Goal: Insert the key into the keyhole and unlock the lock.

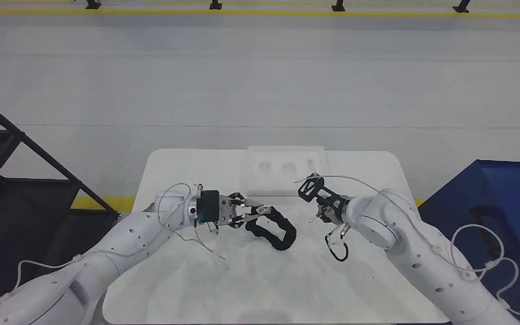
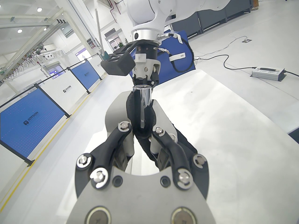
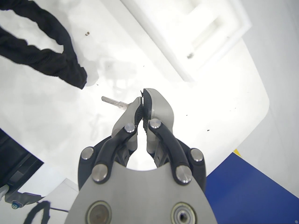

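There is one bench [image 1: 187,276], one black-sleeved lock [image 1: 276,230], one silver key [image 3: 114,103] and one white foam tray [image 1: 286,154]. Grippers number two, the left gripper [image 1: 253,213] and the right gripper [image 3: 143,96], each with two fingers [image 3: 161,108].

My right hand [image 3: 142,103]: grey fingers, black links, black ribbed pads. My left hand [image 2: 140,111]: same grey and black. The lock [image 1: 276,230]: black sleeve, chrome barrel. The key [image 3: 114,103]: silver. The bench [image 1: 357,280] and tray [image 1: 286,154]: white.
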